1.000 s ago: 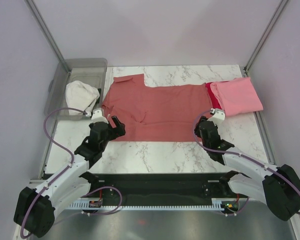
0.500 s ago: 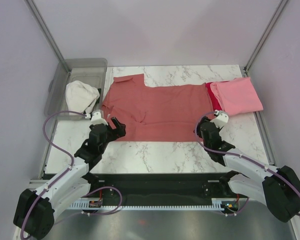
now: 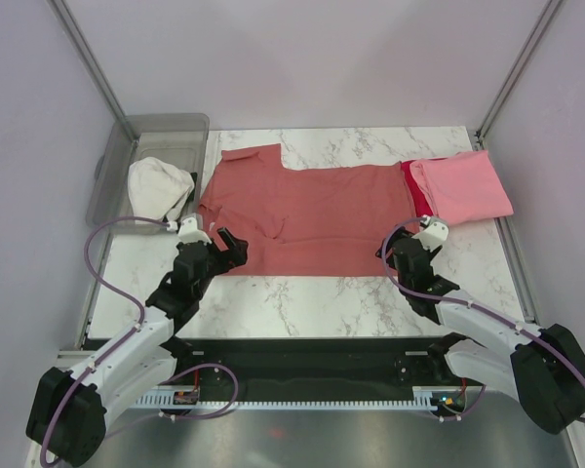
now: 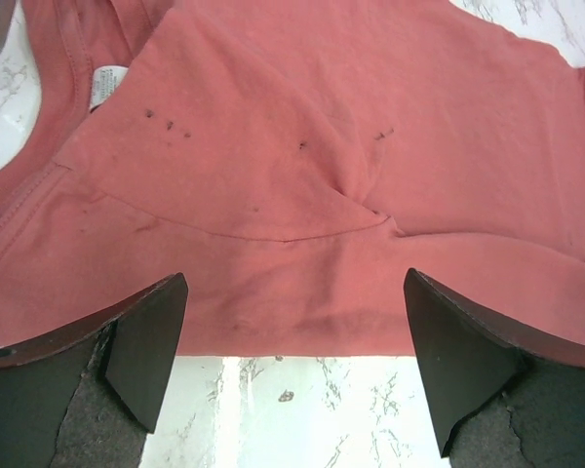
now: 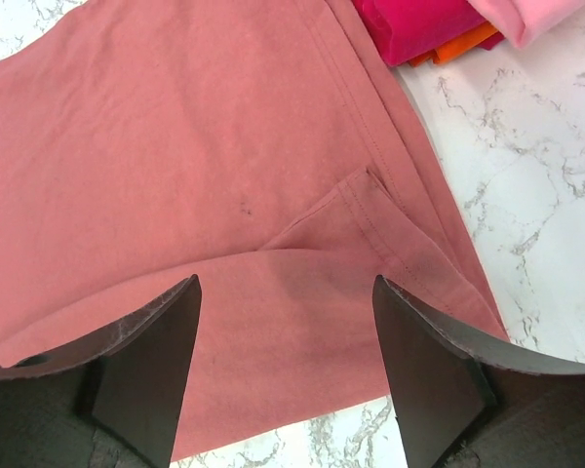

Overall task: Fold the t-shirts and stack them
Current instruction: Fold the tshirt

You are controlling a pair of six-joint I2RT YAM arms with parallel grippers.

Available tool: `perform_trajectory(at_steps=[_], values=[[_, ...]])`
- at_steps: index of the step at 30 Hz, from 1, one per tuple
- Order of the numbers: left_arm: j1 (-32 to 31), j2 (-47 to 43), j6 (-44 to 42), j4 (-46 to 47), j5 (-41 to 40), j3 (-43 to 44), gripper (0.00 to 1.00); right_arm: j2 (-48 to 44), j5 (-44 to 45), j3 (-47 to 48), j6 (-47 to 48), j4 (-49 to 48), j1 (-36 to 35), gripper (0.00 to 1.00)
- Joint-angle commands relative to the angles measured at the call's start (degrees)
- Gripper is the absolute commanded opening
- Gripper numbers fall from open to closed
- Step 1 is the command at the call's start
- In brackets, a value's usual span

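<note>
The dusty salmon-red t-shirt (image 3: 312, 214) lies spread on the marble table, its near part folded over. My left gripper (image 3: 224, 252) is open and empty at the shirt's near-left corner; in the left wrist view (image 4: 292, 351) the near hem (image 4: 292, 331) runs between the fingers. My right gripper (image 3: 402, 252) is open and empty over the near-right corner, above the cloth in the right wrist view (image 5: 288, 351). The folded light pink t-shirt (image 3: 463, 187) rests on the folded bright red one (image 3: 414, 190) at the far right; the red one (image 5: 409, 24) also shows from the right wrist.
A clear plastic bin (image 3: 171, 132) stands at the far left with a white cloth (image 3: 161, 187) lying inside it. Metal frame posts (image 3: 88, 58) and walls close in the table. Bare marble (image 3: 312, 302) lies in front of the shirt.
Both grippers have stayed almost in place at the near edge of the shirt. The shirts have not moved.
</note>
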State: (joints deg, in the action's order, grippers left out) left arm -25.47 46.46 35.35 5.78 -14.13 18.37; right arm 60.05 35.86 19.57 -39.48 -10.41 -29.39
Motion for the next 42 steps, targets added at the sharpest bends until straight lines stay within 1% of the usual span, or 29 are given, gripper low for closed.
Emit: perform_trajectory(at_steps=[1,7,14,17,18,19,20,21,22,24,25,27,29,34,38,42], values=[[0.2,-1.0,3.2,2.0,-4.5,0.6,0.99,0.3,0.4,0.0,-0.9,-2.7,0.2,0.79],[0.2,-1.5,3.1,3.3,-4.6,-0.4,0.98,0.4,-0.8,0.2,-0.3,-2.7,0.1,0.8],[0.2,-0.2,2.3,3.2,-4.2,0.1,0.99,-1.7,0.5,-0.6,-0.7,-2.4,0.1,0.81],[0.2,-0.7,1.5,2.5,-3.4,0.3,0.99,-2.5,1.7,-0.6,-1.9,-1.2,0.2,0.79],[0.2,-0.9,1.4,0.7,-3.4,1.0,0.99,-2.8,1.9,-0.7,-4.0,-0.5,0.2,0.78],[0.2,-1.5,1.5,-0.2,-3.3,1.1,0.96,-3.3,2.0,-1.0,-5.8,2.2,0.2,0.76],[0.2,-2.3,2.3,-1.5,-3.1,1.2,0.94,-4.2,2.4,-0.9,-9.6,5.3,0.2,0.75],[0.2,-2.9,3.7,-5.3,-4.4,1.2,0.93,-4.7,2.0,-0.7,-13.7,8.7,0.2,0.73],[0.2,-3.5,5.6,-6.9,-5.5,1.1,0.93,-5.3,0.9,-0.9,-19.3,13.1,0.2,0.71],[0.2,-4.5,9.6,-10.6,-7.7,0.8,0.93,-7.7,-1.0,-1.6,-24.4,16.6,0.2,0.7],[0.2,-4.8,10.8,-12.2,-8.2,1.1,0.94,-9.6,-1.6,-3.2,-29.1,17.5,0.2,0.69],[0.2,-5.4,11.5,-13.9,-8.5,2.3,0.94,-10.8,-2.3,-5.1,-32.1,17.5,0.2,0.68],[0.2,-5.8,12.0,-17.5,-9.2,4.0,0.94,-10.7,-2.3,-5.9,-32.8,17.4,0.2,0.65],[0.2,-8.0,15.5,-26.7,-9.9,6.5,0.94,-7.9,-1.3,-4.0,-33.1,22.4,0.2,0.65],[0.2,-8.6,18.5,-30.7,-8.9,7.2,0.94,-6.6,0.6,-2.9,-34.9,26.7,0.3,0.66],[0.2,-8.1,20.5,-33.0,-8.4,7.3,0.94,-5.6,1.7,-1.8,-36.0,30.0,0.2,0.7]])
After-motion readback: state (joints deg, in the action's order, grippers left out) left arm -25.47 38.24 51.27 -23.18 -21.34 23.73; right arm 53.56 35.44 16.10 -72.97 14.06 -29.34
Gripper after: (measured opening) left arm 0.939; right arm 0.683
